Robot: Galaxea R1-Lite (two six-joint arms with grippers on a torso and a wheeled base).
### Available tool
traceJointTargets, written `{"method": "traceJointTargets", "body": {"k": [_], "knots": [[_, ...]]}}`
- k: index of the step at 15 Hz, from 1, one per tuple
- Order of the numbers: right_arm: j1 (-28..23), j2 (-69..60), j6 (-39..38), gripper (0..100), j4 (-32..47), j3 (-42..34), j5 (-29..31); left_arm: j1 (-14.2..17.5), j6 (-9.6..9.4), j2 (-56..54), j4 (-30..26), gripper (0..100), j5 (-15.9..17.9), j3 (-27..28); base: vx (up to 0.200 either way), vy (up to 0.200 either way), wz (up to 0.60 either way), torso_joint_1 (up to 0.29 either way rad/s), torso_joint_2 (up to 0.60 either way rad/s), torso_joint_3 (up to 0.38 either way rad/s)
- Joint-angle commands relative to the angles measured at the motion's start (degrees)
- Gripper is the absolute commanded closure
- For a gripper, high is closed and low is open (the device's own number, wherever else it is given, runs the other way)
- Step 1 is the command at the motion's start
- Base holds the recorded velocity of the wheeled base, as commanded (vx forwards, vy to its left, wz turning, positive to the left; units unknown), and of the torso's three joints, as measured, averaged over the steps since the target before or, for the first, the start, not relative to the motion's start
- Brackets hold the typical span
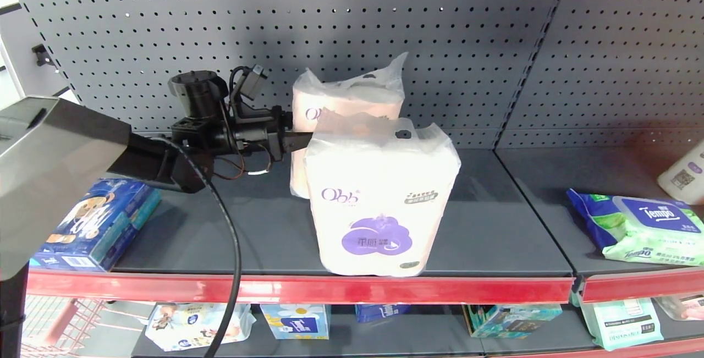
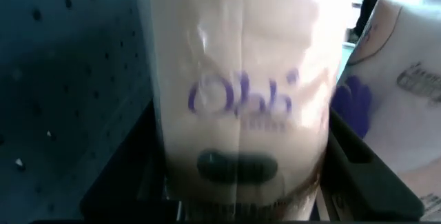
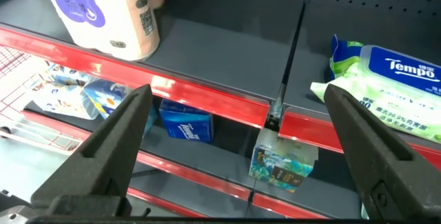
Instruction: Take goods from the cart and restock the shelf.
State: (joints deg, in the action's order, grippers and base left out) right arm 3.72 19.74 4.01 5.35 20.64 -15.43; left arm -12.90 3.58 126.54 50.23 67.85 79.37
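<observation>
Pack [image 2: 241, 79] in black left claw [image 2: 241, 162]: pale peach, purple lettering. Shelf [image 1: 495, 226] beneath: dark grey, red front strip.

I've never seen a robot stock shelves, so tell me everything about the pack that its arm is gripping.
The rear pack is a bundle of pale peach paper rolls in clear plastic with purple lettering and a loose flap on top. It is held upright just above the grey shelf near the pegboard, just behind a matching front pack. The left gripper clasps it on both sides.
</observation>
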Motion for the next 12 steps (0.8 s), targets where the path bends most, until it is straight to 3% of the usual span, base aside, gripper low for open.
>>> {"method": "traceJointTargets", "body": {"k": [1,5,12], "knots": [[-0.03,0.21,0.03,0,0.01,0.10,-0.04,0.07,0.02,0.11,-0.04,100,0.00,-2.56,0.000,0.000,0.00,0.000,0.00,0.000],[-0.03,0.21,0.03,0,0.01,0.10,-0.04,0.07,0.02,0.29,0.66,100,0.00,-3.26,0.000,0.000,0.00,0.000,0.00,0.000],[0.15,0.21,0.03,0,0.10,-0.16,-0.12,-0.73,0.02,1.17,0.84,100,4.13,-2.12,0.000,0.000,0.00,0.000,0.00,0.000]]}}
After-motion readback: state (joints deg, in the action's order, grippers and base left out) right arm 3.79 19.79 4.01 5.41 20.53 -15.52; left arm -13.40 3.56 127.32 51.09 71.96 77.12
